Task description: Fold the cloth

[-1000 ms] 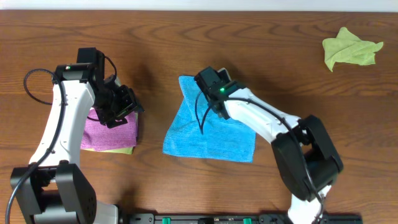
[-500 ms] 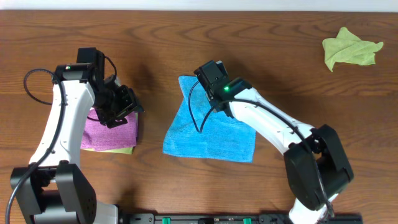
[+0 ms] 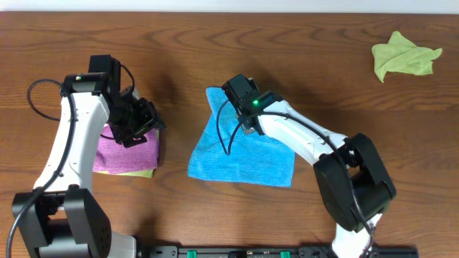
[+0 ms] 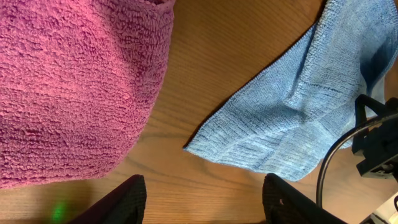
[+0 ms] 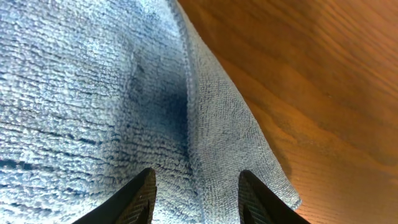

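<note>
The sky-blue cloth lies on the wooden table near the middle, with its far left corner folded up into a raised ridge. My right gripper is open right above that ridge. In the right wrist view the fingers straddle the fold of the cloth without pinching it. My left gripper is open and empty, hovering between the purple cloth and the blue one. The left wrist view shows its fingers over bare wood, with the blue cloth ahead.
A purple cloth lies on a yellow-green one at the left, under the left arm. A crumpled yellow-green cloth sits at the far right corner. Cables hang from the right wrist over the blue cloth.
My right arm shifted slightly over the cloth's far left corner, out and back. The left arm and the cloths have not moved.
</note>
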